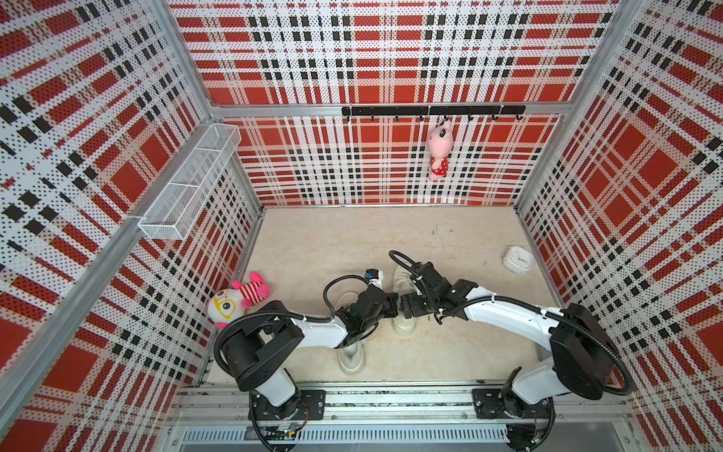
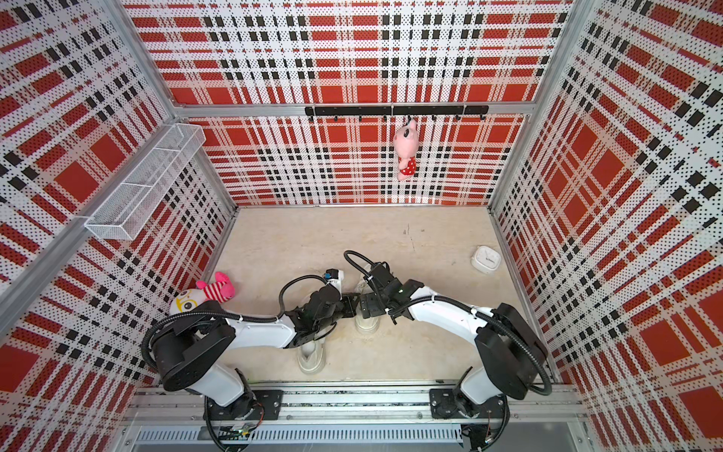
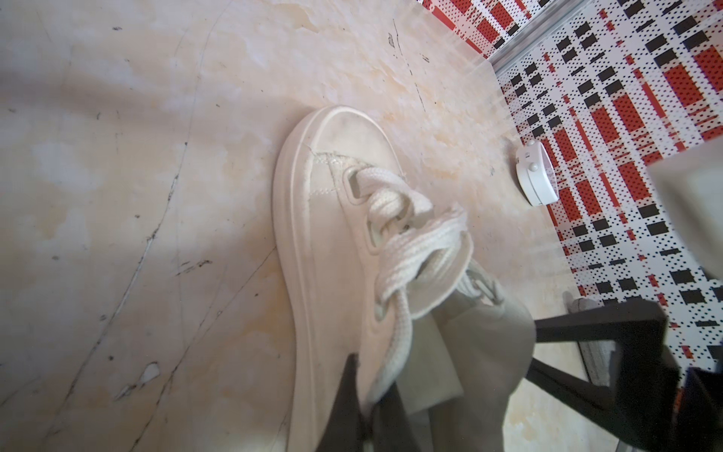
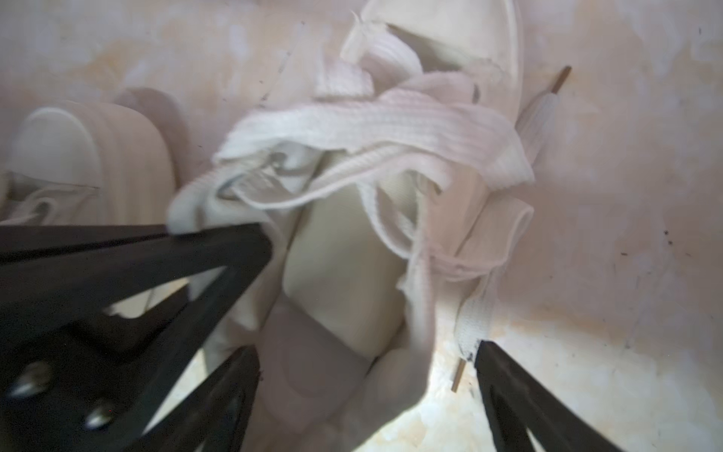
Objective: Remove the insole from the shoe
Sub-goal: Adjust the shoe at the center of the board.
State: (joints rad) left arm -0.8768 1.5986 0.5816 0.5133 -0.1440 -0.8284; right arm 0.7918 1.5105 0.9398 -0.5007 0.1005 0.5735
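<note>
- Working on the cream lace-up shoe at the middle of the table, toe pointing far, heel near.
- Pinching the left rim of the shoe's opening with the left gripper, jaws together on the fabric as far as the wrist views show. Judged as a hold to pin the shoe down and draw the opening wide.
- Hanging over the heel end of that opening with the right gripper, reaching in from the right, jaws spread wide and holding nothing. Judged as lined up for a bite on the insole.
- Locating the insole inside the shoe, pale and visible through the opening beneath the loose laces. Not out yet; cannot tell whether lifted at the heel end.
- Judged next: lowering into the opening, closing on the insole's heel edge, then pulling up and toward the near side.
- Risk to watch: catching a lace or the tongue instead of the insole, or dragging the whole shoe if the rim slips free.
- Leaving the second shoe alone at near left, partly under the left arm.
- Ignoring the small white clock at far right, well apart from the work.
</note>
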